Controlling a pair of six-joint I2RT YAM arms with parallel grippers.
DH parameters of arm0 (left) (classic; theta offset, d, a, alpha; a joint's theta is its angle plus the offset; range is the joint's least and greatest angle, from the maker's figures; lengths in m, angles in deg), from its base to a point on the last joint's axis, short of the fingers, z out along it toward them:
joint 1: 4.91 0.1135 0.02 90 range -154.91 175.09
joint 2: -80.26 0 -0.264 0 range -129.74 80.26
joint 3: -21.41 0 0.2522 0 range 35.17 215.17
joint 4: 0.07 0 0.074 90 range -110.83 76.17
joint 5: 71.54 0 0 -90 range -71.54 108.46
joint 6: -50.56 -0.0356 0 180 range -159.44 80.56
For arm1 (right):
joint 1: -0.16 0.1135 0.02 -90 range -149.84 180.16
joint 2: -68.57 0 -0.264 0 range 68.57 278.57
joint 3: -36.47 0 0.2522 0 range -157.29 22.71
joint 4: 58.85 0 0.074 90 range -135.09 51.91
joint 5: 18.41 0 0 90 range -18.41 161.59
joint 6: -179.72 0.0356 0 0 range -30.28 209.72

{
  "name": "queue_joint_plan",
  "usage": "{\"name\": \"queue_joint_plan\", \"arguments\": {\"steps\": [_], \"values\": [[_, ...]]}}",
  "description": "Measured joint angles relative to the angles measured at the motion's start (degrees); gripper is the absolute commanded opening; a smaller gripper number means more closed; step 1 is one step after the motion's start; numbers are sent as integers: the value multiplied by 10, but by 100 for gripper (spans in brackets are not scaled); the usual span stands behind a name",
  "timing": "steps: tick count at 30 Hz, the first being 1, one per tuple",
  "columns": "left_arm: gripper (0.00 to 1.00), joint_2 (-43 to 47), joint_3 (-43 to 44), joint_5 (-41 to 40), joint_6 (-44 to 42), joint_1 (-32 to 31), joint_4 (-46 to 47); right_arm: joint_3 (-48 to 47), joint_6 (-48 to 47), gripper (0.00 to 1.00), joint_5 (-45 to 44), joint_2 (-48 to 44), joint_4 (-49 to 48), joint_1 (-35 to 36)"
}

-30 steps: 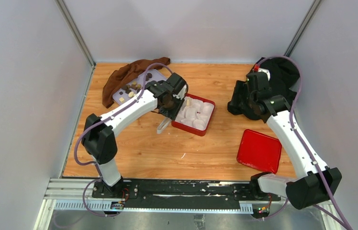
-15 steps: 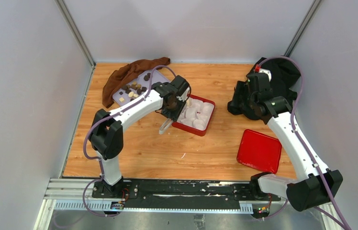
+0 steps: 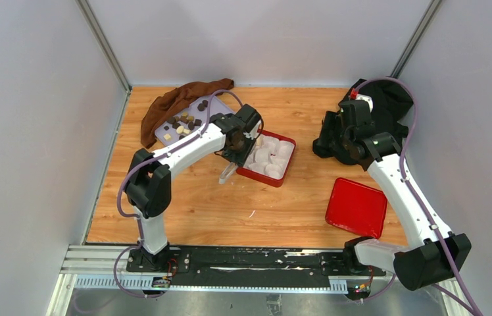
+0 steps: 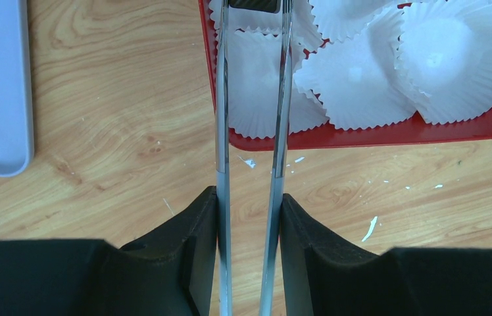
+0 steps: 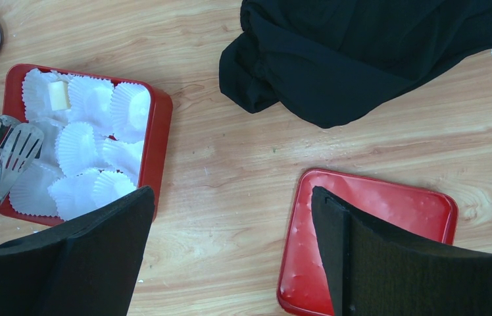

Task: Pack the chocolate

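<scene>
Several small chocolate pieces [image 3: 184, 122], dark brown and tan, lie on a lavender tray [image 3: 164, 136] at the back left. One cream piece [image 5: 59, 95] sits in a paper cup in the red box [image 3: 287, 164]. My left gripper [image 4: 248, 197] is shut on metal tongs [image 4: 251, 99]. The tong tips reach over the box's left edge, above the white cups [image 4: 454, 59], and I see a dark chocolate piece between the tips. My right gripper [image 5: 230, 197] hangs open and empty, high above the table right of the box.
A red lid [image 3: 356, 207] lies flat at the front right. A brown cloth [image 3: 171, 102] is bunched behind the lavender tray, and a black cloth [image 5: 362, 52] lies in the back right corner. White crumbs dot the wood near the box.
The left arm's elbow swung to the right and its gripper shifted slightly with the tongs, then held still. The right arm has not moved.
</scene>
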Motion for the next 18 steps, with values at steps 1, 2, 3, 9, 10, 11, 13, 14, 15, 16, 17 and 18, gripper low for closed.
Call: {"name": "queue_joint_plan", "arguments": {"steps": [1, 2, 3, 9, 10, 11, 13, 14, 15, 16, 17, 18], "values": [[39, -1, 0, 0, 0, 0, 1, 0, 0, 93, 0, 0, 0, 0], [39, -3, 0, 0, 0, 0, 3, 0, 0, 93, 0, 0, 0, 0], [40, -4, 0, 0, 0, 0, 3, 0, 0, 93, 0, 0, 0, 0], [45, -12, 5, 0, 0, 0, 4, 0, 0, 93, 0, 0, 0, 0], [45, -13, 7, 0, 0, 0, 5, 0, 0, 93, 0, 0, 0, 0], [45, -13, 8, 0, 1, 0, 5, 0, 0, 93, 0, 0, 0, 0], [43, -13, 12, 0, 1, 0, 5, 0, 0, 93, 0, 0, 0, 0], [42, -13, 13, 0, 1, 0, 5, 0, 0, 93, 0, 0, 0, 0], [41, -13, 14, 0, 2, 0, 6, 0, 0, 93, 0, 0, 0, 0], [40, -13, 15, 0, 2, 0, 6, 0, 0, 93, 0, 0, 0, 0], [39, -13, 15, 0, 3, 0, 6, 0, 0, 93, 0, 0, 0, 0], [38, -13, 16, 0, 4, 0, 6, 0, 0, 93, 0, 0, 0, 0]]}}
